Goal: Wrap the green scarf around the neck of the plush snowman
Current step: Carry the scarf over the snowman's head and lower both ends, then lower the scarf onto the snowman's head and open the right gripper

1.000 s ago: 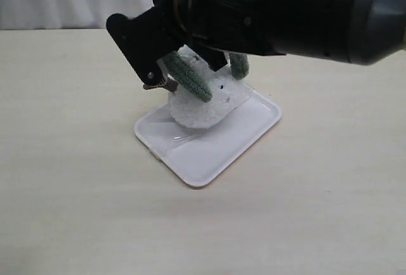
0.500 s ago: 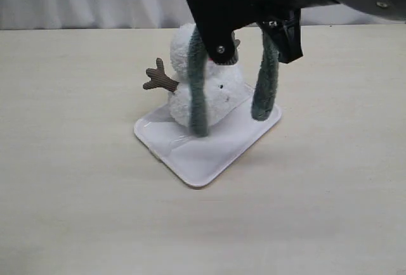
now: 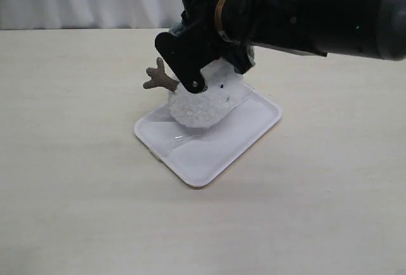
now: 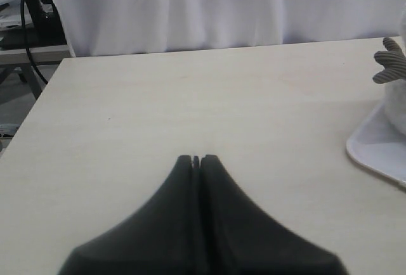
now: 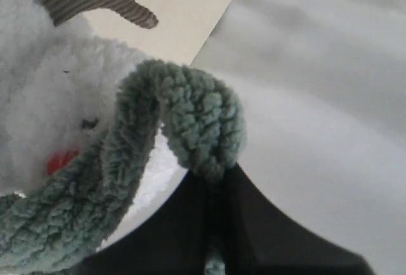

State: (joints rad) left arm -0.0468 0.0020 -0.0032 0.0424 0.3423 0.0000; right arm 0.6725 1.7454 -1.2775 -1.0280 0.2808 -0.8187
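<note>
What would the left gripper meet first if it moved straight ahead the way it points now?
Nothing close: only bare table lies ahead of the left gripper, then the white curtain; depth is unclear.

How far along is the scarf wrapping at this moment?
Done: the right pincer has the green scarf clamped. In hand: it holds a fold beside the plush snowman's face. Left: no full wrap around it shows; the left pincer sits shut, empty.

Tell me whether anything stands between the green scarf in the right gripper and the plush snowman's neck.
Nothing visible does. The fuzzy grey-green knit scarf, pinched in the right gripper, hangs right beside the face of the fluffy white plush snowman. The neck crease itself is hidden by the scarf and the arm.
</note>
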